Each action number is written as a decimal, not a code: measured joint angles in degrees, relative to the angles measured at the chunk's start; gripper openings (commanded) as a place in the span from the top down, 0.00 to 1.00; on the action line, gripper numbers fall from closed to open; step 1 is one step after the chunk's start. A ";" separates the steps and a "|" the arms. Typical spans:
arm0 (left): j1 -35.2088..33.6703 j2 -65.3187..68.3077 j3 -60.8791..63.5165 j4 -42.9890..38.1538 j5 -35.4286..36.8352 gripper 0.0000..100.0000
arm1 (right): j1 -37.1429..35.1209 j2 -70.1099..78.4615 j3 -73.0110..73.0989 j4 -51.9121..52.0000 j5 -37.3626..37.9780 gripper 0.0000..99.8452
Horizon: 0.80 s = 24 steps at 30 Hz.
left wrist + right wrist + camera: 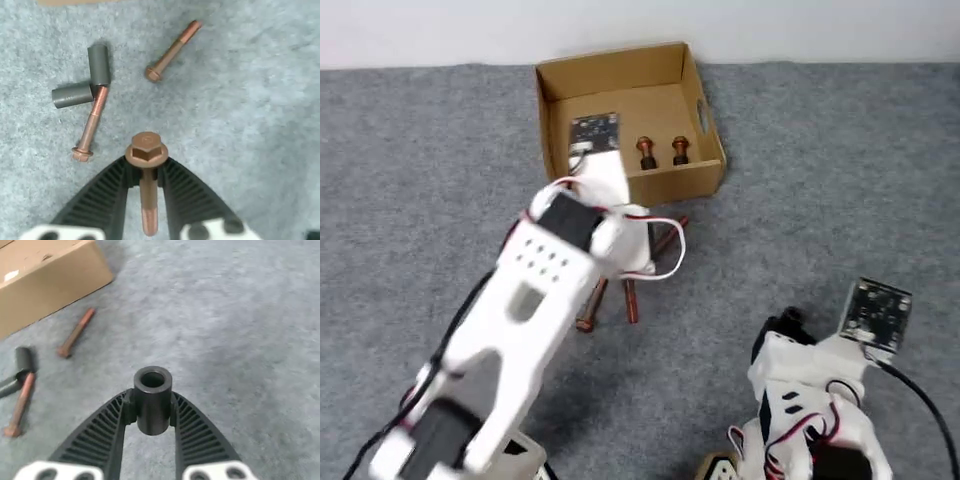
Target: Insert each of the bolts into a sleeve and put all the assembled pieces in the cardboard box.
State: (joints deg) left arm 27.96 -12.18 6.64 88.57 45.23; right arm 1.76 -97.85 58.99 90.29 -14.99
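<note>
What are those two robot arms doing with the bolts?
The left end effector grips a copper-coloured bolt, and the right end effector grips a dark sleeve; they are not yet joined. Two assembled pieces already sit in the cardboard box. Two more bolts and two more sleeves lie loose on the grey carpet.

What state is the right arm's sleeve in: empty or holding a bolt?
Empty: the sleeve in the right end effector shows an open dark bore with nothing inside.

Each bolt (146, 151) is copper, each sleeve (152, 402) dark grey.
</note>
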 measured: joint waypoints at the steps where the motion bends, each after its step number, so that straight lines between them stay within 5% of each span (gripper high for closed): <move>1: 0.00 -2.37 1.41 0.00 0.00 1.00 | -1.23 0.00 0.00 0.00 0.00 0.99; 18: 0.00 -55.82 42.64 -16.53 -16.79 1.00 | -23.21 0.00 4.22 -4.57 0.18 0.99; 24: 0.00 -71.21 48.26 -19.16 -20.92 1.00 | -31.21 0.00 4.22 -7.38 0.18 0.99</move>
State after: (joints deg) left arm 27.96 -83.38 54.90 69.41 24.31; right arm -29.45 -97.85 63.21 82.90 -14.81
